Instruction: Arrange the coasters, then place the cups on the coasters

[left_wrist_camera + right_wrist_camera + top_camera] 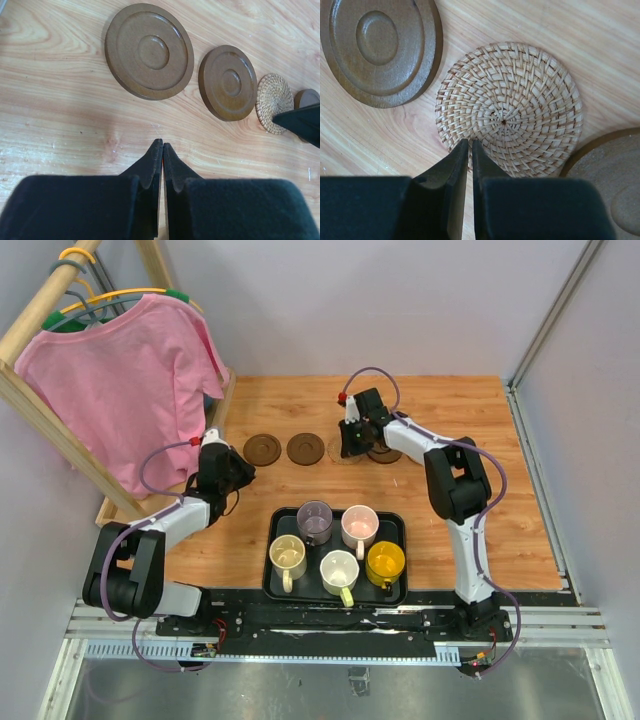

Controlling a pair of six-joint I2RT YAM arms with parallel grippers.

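A row of coasters lies on the wooden table: two dark brown ones point(263, 448) point(305, 448), a tan woven one point(510, 107), then another dark brown one point(385, 453). My right gripper point(470, 142) is shut, its tips resting on the woven coaster's near rim, with nothing held. My left gripper point(163, 145) is shut and empty, just short of the leftmost coaster point(149, 51). Five cups stand on the black tray point(402, 523): cream point(288, 552), purple-grey point(315, 520), pinkish point(359, 525), white with a green handle point(339, 568) and yellow point(385, 562).
A wooden clothes rack with a pink shirt point(130, 390) leans over the table's left side, close to my left arm. Grey walls close off the back and right. The tray sits between the arm bases and the coaster row.
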